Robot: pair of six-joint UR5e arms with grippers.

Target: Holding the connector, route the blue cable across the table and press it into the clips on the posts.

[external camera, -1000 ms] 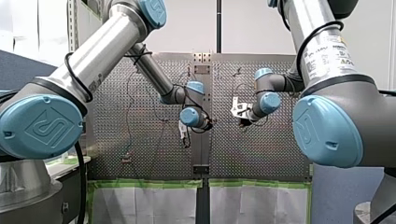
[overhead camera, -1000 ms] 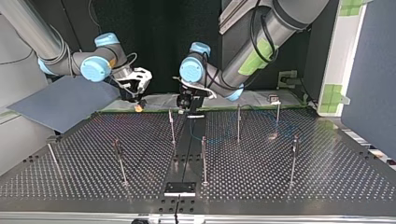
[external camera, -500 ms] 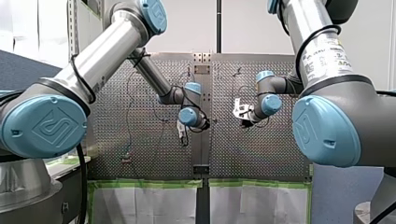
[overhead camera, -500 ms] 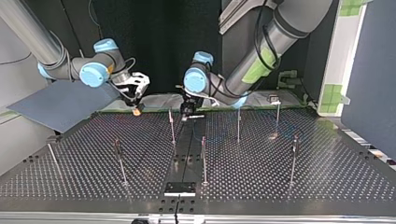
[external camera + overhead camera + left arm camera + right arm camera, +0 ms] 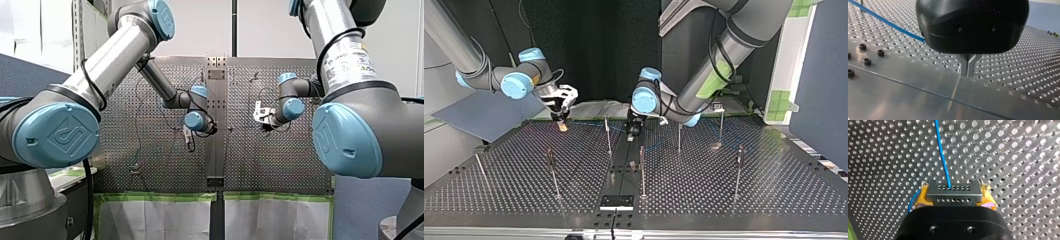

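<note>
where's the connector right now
The connector is clamped between my right gripper's yellow pads, the blue cable running out ahead of it. In the top view it sits low near the table's far edge, left of the nearest post.

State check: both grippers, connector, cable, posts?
Right gripper: shut on connector, a yellow pad on each side.
Connector: held, not set down.
Cable: runs out of connector ahead of gripper; clipped or not, cannot tell.
Left gripper: shut, nothing visible between fingers.
Posts: upright.
</note>
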